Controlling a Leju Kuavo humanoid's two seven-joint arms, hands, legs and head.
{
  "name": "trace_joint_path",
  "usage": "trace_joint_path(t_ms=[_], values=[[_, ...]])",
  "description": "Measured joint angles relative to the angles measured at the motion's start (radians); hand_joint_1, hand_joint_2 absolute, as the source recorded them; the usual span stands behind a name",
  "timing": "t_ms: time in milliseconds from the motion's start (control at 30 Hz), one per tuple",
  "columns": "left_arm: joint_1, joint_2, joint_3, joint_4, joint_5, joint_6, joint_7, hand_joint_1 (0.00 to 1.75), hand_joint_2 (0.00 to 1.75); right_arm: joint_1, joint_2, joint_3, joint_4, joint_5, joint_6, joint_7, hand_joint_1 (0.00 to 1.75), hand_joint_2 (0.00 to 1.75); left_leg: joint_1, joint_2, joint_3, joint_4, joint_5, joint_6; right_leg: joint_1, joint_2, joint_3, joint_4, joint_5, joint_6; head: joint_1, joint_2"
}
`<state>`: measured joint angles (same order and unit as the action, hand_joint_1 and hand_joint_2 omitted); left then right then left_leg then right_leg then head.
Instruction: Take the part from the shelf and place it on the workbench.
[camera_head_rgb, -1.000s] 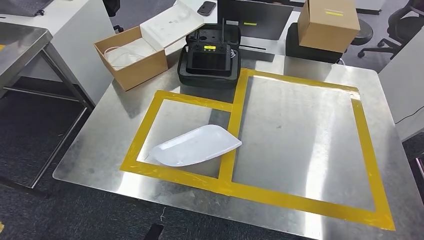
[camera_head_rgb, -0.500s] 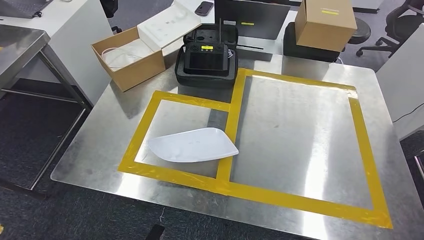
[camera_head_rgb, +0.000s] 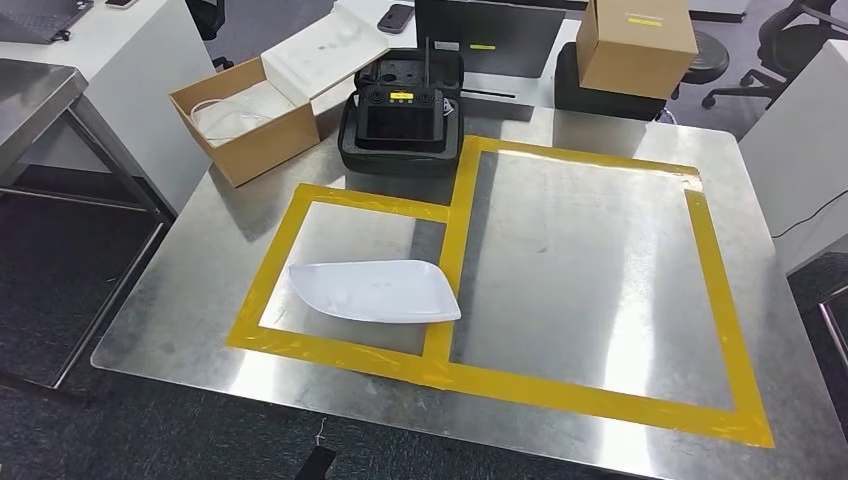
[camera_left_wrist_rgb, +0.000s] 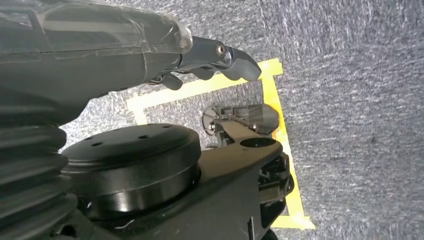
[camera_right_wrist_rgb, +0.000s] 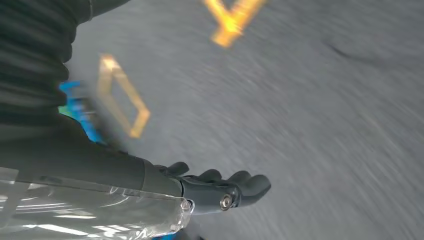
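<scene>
You have the white part (camera_head_rgb: 375, 291) lying flat on the steel tabletop (camera_head_rgb: 590, 250), inside the smaller of the two yellow tape frames (camera_head_rgb: 340, 270). Its broad end touches the tape strip shared with the larger frame (camera_head_rgb: 585, 290).

Behind the small frame you can see a black case (camera_head_rgb: 402, 115) holding a controller with a dark screen. To its left an open cardboard box (camera_head_rgb: 240, 125) sits at the tabletop's corner, with a white lid leaning on it. A closed cardboard box (camera_head_rgb: 635, 45) stands on a dark block past the far edge, and a phone (camera_head_rgb: 396, 16) lies on the white desk beyond.

Both arms hang down over the grey carpet. Your left hand (camera_left_wrist_rgb: 210, 62) holds nothing; its fingers are loosely bent and apart, above yellow floor tape (camera_left_wrist_rgb: 280, 130). Your right hand (camera_right_wrist_rgb: 225, 187) also holds nothing, with its fingers lightly bent side by side. That view is blurred, with yellow floor markings (camera_right_wrist_rgb: 122, 95) smeared across it.
</scene>
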<state>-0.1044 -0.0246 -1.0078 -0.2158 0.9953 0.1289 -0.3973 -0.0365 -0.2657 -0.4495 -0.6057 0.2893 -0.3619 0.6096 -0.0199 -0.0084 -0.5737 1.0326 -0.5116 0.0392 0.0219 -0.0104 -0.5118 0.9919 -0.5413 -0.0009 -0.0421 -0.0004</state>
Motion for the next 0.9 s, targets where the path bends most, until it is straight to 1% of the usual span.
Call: trace_joint_path(t_ms=[167, 267, 367, 433, 500, 533, 567, 600, 633, 667, 700, 733, 767, 800, 833, 867, 900], values=[[-0.001, 0.002, 0.0, 0.0, -0.013, -0.002, 0.008, 0.0, 0.0, -0.026, 0.074, 0.043, 0.162, 0.014, 0.066, 0.003, 0.0, 1.75, 0.0, 0.004, 0.001, -0.002, -0.001, -0.001, 0.0, 0.001, 0.0, 0.0, -0.001, -0.001, 0.0, 0.0], [-0.003, 0.002, -0.001, 0.0, -0.022, -0.003, 0.018, 0.0, 0.0, -0.033, 0.118, 0.07, 0.223, 0.038, 0.112, 0.003, 0.0, 1.75, 0.0, 0.006, 0.001, -0.002, -0.001, -0.001, 0.0, 0.003, 0.0, 0.001, -0.001, -0.002, 0.0, 0.0], [-0.005, 0.0, -0.01, 0.0, -0.034, -0.001, 0.033, 0.0, 0.0, -0.036, 0.16, 0.097, 0.27, 0.054, 0.133, -0.005, 0.0, 1.75, 0.0, 0.007, 0.002, -0.002, -0.001, -0.002, 0.0, 0.004, 0.0, 0.001, -0.001, -0.003, 0.0, 0.0], [-0.006, 0.0, -0.017, 0.0, -0.036, 0.003, 0.041, 0.0, 0.0, -0.036, 0.182, 0.113, 0.294, 0.056, 0.136, -0.027, 0.0, 1.75, -0.002, 0.008, 0.002, -0.002, 0.0, 0.002, -0.002, 0.004, 0.001, -0.003, 0.002, 0.001, 0.0, 0.0], [-0.007, -0.001, -0.021, 0.0, -0.035, 0.006, 0.047, 0.0, 0.0, -0.037, 0.198, 0.126, 0.311, 0.053, 0.126, -0.065, 0.0, 1.75, 0.001, 0.009, 0.005, -0.013, 0.008, 0.008, -0.002, 0.006, 0.002, -0.003, 0.002, 0.009, 0.0, 0.0], [-0.008, -0.001, -0.023, 0.0, -0.034, 0.006, 0.049, 0.0, 0.0, -0.037, 0.204, 0.131, 0.318, 0.05, 0.117, -0.089, 0.0, 1.75, 0.004, 0.01, 0.007, -0.021, 0.015, 0.012, -0.002, 0.007, -0.004, 0.012, -0.01, 0.013, 0.001, 0.0], [-0.01, -0.001, -0.024, 0.0, -0.033, 0.006, 0.051, 0.0, 0.0, -0.038, 0.208, 0.136, 0.325, 0.046, 0.107, -0.114, 0.0, 1.75, 0.007, 0.011, 0.008, -0.027, 0.019, 0.014, -0.004, 0.008, -0.018, 0.045, -0.035, 0.018, 0.002, 0.0], [-0.011, 0.0, -0.025, 0.0, -0.032, 0.006, 0.052, 0.0, 0.0, -0.039, 0.212, 0.14, 0.332, 0.043, 0.097, -0.137, 0.0, 1.75, 0.008, 0.012, 0.009, -0.03, 0.022, 0.015, -0.008, 0.009, -0.041, 0.1, -0.07, 0.023, 0.003, 0.0], [-0.012, 0.001, -0.025, 0.0, -0.031, 0.007, 0.053, 0.0, 0.0, -0.039, 0.214, 0.143, 0.338, 0.041, 0.09, -0.158, 0.0, 1.75, 0.008, 0.012, 0.008, -0.03, 0.023, 0.015, -0.013, 0.009, -0.069, 0.166, -0.104, 0.028, 0.004, 0.0], [-0.012, 0.001, -0.025, 0.0, -0.03, 0.007, 0.054, 0.0, 0.0, -0.039, 0.216, 0.145, 0.345, 0.039, 0.085, -0.174, 0.0, 1.75, 0.008, 0.012, 0.007, -0.03, 0.025, 0.014, -0.017, 0.009, -0.094, 0.227, -0.129, 0.033, 0.004, 0.0], [-0.012, 0.002, -0.026, 0.0, -0.03, 0.008, 0.054, 0.0, 0.0, -0.039, 0.218, 0.148, 0.351, 0.038, 0.081, -0.186, 0.0, 1.75, 0.008, 0.012, 0.006, -0.03, 0.026, 0.012, -0.021, 0.009, -0.108, 0.262, -0.136, 0.036, 0.003, 0.0], [-0.012, 0.003, -0.026, 0.0, -0.03, 0.01, 0.054, 0.0, 0.0, -0.039, 0.219, 0.152, 0.355, 0.037, 0.078, -0.194, 0.0, 1.75, 0.008, 0.011, 0.005, -0.03, 0.028, 0.01, -0.024, 0.009, -0.105, 0.258, -0.122, 0.038, 0.004, 0.0], [-0.013, 0.004, -0.026, 0.0, -0.03, 0.011, 0.054, 0.0, 0.0, -0.039, 0.219, 0.155, 0.359, 0.036, 0.075, -0.199, 0.0, 1.75, 0.008, 0.01, 0.005, -0.03, 0.03, 0.007, -0.027, 0.009, -0.083, 0.215, -0.091, 0.038, 0.004, 0.0], [-0.015, 0.004, -0.027, 0.0, -0.03, 0.012, 0.054, 0.0, 0.0, -0.04, 0.219, 0.159, 0.362, 0.036, 0.074, -0.203, 0.0, 1.75, 0.008, 0.009, 0.004, -0.03, 0.032, 0.003, -0.029, 0.008, -0.047, 0.143, -0.052, 0.036, 0.004, 0.0], [-0.017, 0.004, -0.027, 0.0, -0.03, 0.014, 0.053, 0.0, 0.0, -0.041, 0.219, 0.161, 0.364, 0.036, 0.073, -0.206, 0.0, 1.75, 0.007, 0.008, 0.003, -0.029, 0.035, -0.001, -0.029, 0.009, -0.013, 0.072, -0.023, 0.033, 0.004, 0.0], [-0.02, 0.003, -0.027, 0.0, -0.03, 0.016, 0.053, 0.0, 0.0, -0.044, 0.219, 0.163, 0.366, 0.036, 0.073, -0.207, 0.0, 1.75, 0.006, 0.007, 0.001, -0.028, 0.038, -0.006, -0.029, 0.01, 0.012, 0.018, -0.003, 0.028, 0.003, 0.0], [-0.022, 0.004, -0.027, 0.0, -0.031, 0.017, 0.052, 0.0, 0.0, -0.046, 0.219, 0.165, 0.368, 0.036, 0.072, -0.208, 0.0, 1.75, 0.005, 0.006, -0.002, -0.027, 0.041, -0.012, -0.027, 0.01, 0.023, -0.011, 0.006, 0.022, 0.003, 0.0]])
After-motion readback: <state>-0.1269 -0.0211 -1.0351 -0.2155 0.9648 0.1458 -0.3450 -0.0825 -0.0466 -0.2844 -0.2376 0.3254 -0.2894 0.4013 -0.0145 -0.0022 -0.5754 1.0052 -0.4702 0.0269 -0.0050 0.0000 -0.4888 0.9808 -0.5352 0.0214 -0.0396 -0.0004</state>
